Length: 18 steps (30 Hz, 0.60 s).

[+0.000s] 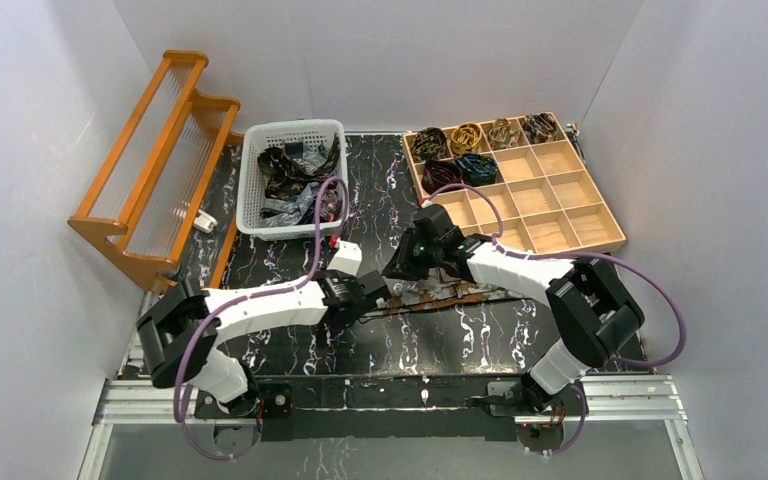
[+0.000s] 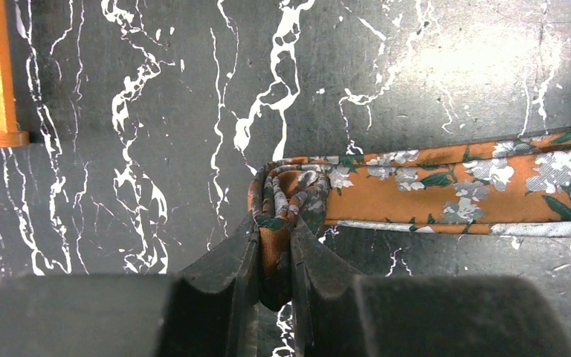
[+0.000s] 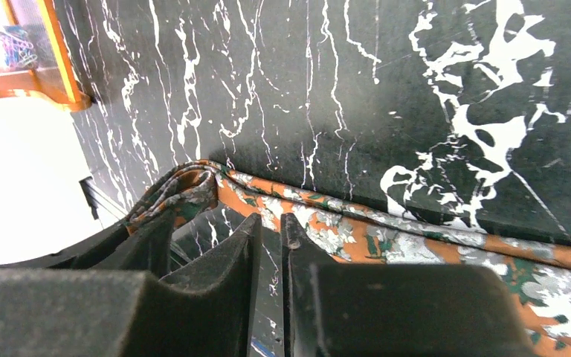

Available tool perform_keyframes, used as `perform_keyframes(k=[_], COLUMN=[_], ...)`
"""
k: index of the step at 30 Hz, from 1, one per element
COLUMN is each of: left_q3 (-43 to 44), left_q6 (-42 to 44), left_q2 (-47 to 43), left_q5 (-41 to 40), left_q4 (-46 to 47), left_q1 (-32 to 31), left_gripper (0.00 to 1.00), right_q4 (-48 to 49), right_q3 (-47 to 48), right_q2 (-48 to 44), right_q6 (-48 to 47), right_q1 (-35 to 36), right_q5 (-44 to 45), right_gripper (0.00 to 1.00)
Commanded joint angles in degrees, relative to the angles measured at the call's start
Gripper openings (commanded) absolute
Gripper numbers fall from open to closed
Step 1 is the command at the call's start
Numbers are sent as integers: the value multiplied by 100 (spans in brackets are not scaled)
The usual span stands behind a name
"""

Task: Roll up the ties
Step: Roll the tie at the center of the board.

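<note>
Far left, the white basket (image 1: 295, 127) holds the loose ties (image 1: 290, 170) waiting their turn, but the action is dead centre on the bench (image 1: 440, 340). Here are the left fingers (image 2: 273, 227), pinched tight on the started coil (image 2: 291, 186) of the orange floral tie (image 2: 446, 190). The fabric is squeezed between them with no daylight at all, and the wound end bulges just past the tips. From that coil the tie's long axis runs straight off to the right, flat on the bench and roughly parallel with the near edge. That's the line everything hangs on: my read is that the roll has to travel rightward along that strip. Now the right fingers (image 3: 271, 223), parted by only a narrow slit with bare bench showing through it and nothing gripped. They hover right beside the coil, on its far side in the overhead view, and the flat strip crosses just beyond their tips and trails away to the right. So the left arm owns the roll, while the right arm is the nearer one to the unrolled length. I'd judge it the one to pin or feed that strip. Far right, the wooden tray (image 1: 560, 190) already carries rolled ties (image 1: 465, 137) in its back compartments, and this tie is nowhere near joining them.
</note>
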Motion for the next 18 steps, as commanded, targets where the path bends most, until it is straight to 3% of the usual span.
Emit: perform_keyframes(k=[1,5,9,18], left_q3=[454,703,848,908], left_q6=[-545,-660,-630,-492], left_q2=[427,747,988,1165], left_q5=[-649,-533,-284,338], left_q4=[-537,-543,-356,537], left_q1=[-226,-303,-349,-349], left_gripper=[2,8,25,46], right_q4=[-32,-32,-15,-14], right_q3=[-149,-219,-284,-354], right_q2=[-299,-310,-289,-272], right_q6=[-32,-55,-81,-147], right_q1=[-158,-237,-280,-338], right_q5=[170,112,22,-177], right_gripper=[24,24,25,25])
